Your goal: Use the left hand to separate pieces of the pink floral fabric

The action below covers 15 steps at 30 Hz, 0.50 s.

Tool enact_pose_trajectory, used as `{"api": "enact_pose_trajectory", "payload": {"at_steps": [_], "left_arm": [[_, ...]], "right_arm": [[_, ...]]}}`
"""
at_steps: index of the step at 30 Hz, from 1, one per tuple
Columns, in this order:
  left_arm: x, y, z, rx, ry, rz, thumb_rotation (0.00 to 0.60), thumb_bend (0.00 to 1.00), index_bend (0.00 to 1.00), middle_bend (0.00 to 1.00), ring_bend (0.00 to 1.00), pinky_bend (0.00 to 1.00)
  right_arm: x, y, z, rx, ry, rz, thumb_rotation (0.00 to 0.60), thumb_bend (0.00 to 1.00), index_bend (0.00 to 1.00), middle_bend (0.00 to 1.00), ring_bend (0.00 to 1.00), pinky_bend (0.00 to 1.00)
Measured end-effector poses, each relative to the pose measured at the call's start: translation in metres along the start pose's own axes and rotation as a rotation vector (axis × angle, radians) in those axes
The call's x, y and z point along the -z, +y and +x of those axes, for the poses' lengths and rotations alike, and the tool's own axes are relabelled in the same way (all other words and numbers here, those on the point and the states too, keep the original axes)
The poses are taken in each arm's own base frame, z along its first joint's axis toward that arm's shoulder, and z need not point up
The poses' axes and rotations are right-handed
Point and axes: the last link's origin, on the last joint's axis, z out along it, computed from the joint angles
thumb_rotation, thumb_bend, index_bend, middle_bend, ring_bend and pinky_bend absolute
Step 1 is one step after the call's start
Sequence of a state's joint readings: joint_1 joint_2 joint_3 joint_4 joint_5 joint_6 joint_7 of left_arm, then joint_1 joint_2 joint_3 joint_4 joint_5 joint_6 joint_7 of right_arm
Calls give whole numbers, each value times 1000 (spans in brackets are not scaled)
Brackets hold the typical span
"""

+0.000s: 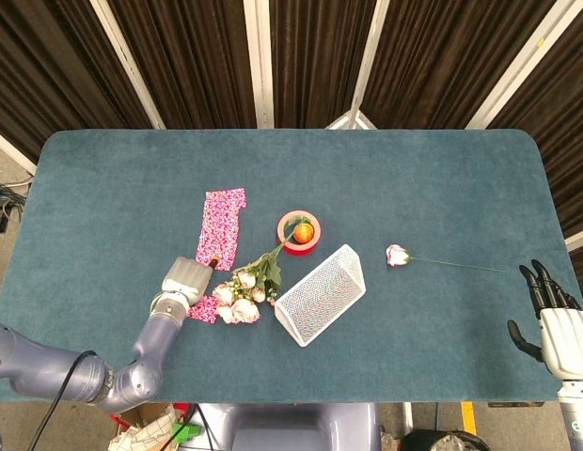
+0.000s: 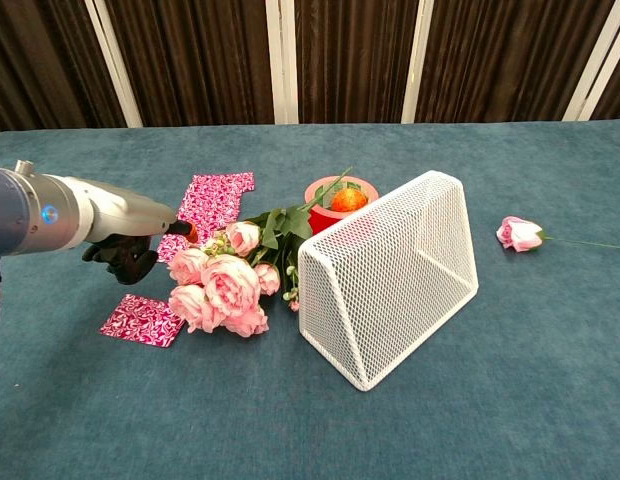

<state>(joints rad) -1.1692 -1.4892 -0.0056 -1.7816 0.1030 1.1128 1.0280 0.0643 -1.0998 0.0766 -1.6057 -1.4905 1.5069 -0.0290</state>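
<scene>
At the left side of the table, my left hand (image 1: 186,279) hovers between the two fabric pieces; its fingers look curled under, but I cannot tell if it holds anything. From this hand, the small fabric piece (image 2: 143,319) lies at about 6 o'clock, just beside. The long fabric strip (image 1: 221,227) lies at about 1 o'clock, its long axis running away from me. To the right, the rose bunch (image 2: 226,283) is near. My right hand (image 1: 558,331), fingers spread and empty, is well apart.
</scene>
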Motion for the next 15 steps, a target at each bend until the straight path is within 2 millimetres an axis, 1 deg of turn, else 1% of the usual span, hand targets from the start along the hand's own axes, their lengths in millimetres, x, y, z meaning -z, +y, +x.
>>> {"api": "enact_pose_trajectory", "payload": {"at_steps": [7, 15], "left_arm": [[-6, 3, -2, -17, -23, 32, 600, 1000, 0, 826, 785, 660], [-8, 1, -6, -31, -47, 62, 600, 1000, 0, 827, 785, 661]], "right_arm": [[-1, 1, 0, 2, -5, 4, 600, 379, 0, 63, 184, 325], [-1, 0, 0, -2, -3, 3, 600, 379, 0, 64, 184, 324]]}}
